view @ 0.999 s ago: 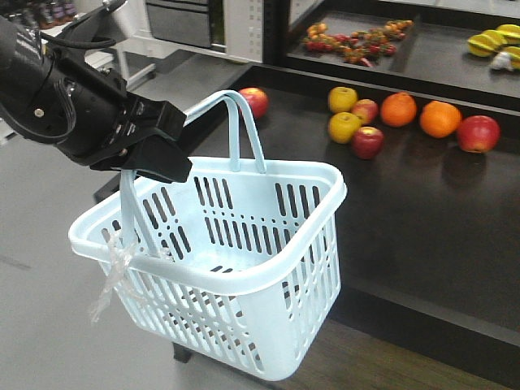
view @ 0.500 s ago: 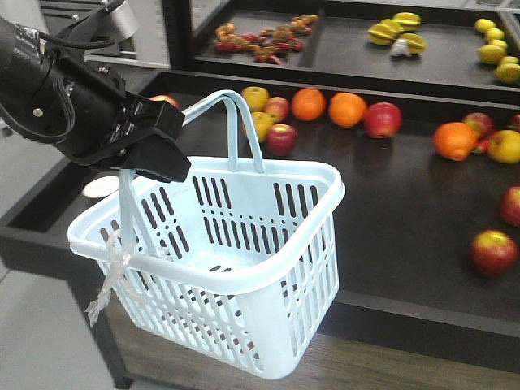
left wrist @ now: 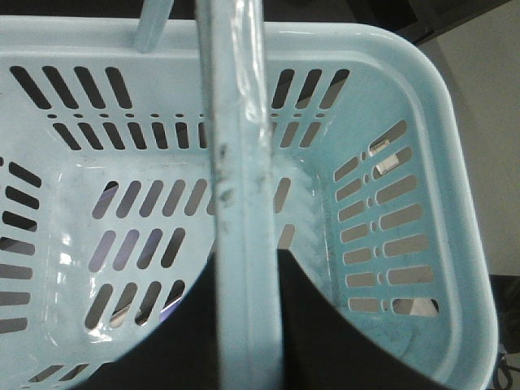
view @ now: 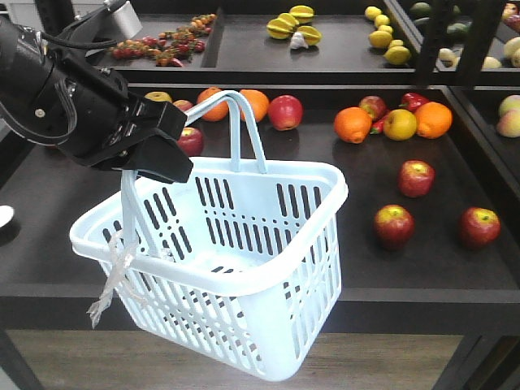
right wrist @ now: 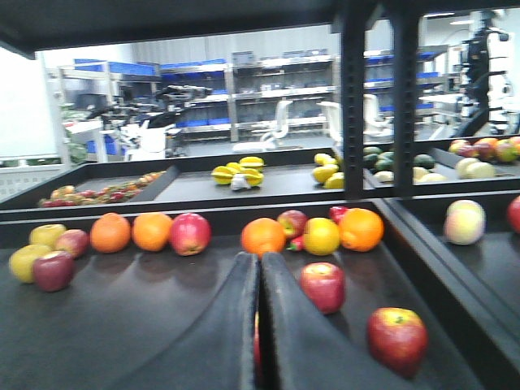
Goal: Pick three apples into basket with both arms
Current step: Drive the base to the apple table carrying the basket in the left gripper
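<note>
1. Nearest the front camera, the pale blue basket [view: 331, 180] hung in mid-air before the front edge of the dark display shelf [view: 439, 268]. It was tilted, with a scrap of clear plastic [view: 112, 276] dangling from its near rim.
2. Just above it, the left gripper [view: 166, 158] was clamped on the hoop handles [view: 244, 122] where they met at the top. The left wrist view showed the handle bar pinched between two black fingers, and no fruit on the basket floor below.
3. The right gripper [right wrist: 260, 264] showed only in its own wrist view. Its fingers lay almost together, held nothing, and pointed across the shelf toward the fruit.
4. Beyond the basket, on the shelf's right half, three red apples lay loose. The front apple [view: 394, 225] was nearest the basket, the right-hand apple [view: 479, 227] was well to its right, and the rear apple [view: 416, 177] was a little farther back.
5. Farther back stood a row of oranges [view: 353, 124], more red apples [view: 285, 112] and a yellow fruit [view: 400, 124]. The rear tray held star fruit [view: 292, 20] and lemons [view: 386, 36].
6. The task appeared to be at its first pick, with the basket carried and no apple yet inside.
7. The next move likely called for the right fingers to spread, reach down over the front apple and close on it. Meanwhile the left arm would need to keep the basket steady and within reach of the drop.
</note>
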Robot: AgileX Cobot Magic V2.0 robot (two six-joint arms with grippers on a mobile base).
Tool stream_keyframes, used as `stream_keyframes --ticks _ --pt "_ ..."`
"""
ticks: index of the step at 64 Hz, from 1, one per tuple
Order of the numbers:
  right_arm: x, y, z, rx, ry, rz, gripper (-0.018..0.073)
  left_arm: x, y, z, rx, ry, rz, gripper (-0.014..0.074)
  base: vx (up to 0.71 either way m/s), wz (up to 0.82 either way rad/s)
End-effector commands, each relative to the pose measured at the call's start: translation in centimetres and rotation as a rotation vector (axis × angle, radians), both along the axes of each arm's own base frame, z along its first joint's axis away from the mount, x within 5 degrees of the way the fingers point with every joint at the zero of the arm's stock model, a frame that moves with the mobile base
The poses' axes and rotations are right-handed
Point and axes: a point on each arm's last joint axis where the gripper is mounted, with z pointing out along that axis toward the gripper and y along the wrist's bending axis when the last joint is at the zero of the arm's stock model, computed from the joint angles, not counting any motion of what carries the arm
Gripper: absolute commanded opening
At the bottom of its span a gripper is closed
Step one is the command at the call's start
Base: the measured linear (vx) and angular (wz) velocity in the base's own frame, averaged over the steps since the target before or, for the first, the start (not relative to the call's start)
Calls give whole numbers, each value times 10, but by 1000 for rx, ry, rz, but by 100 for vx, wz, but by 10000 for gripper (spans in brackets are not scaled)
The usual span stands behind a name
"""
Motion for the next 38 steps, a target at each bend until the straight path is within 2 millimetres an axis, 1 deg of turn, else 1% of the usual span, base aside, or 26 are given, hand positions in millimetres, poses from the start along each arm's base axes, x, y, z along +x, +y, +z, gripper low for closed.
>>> stream_keyframes --ticks 1,16,38 --pt "-1 0 2 -17 -68 1 -4 -13 0 23 -87 -53 -1 -8 4 -26" --pt "-1 0 2 -17 -68 1 -4 -13 0 23 -87 -53 -1 -8 5 -16" --pt "-1 0 2 -17 -68 1 -4 -13 0 23 -87 -53 -1 -8 7 -5"
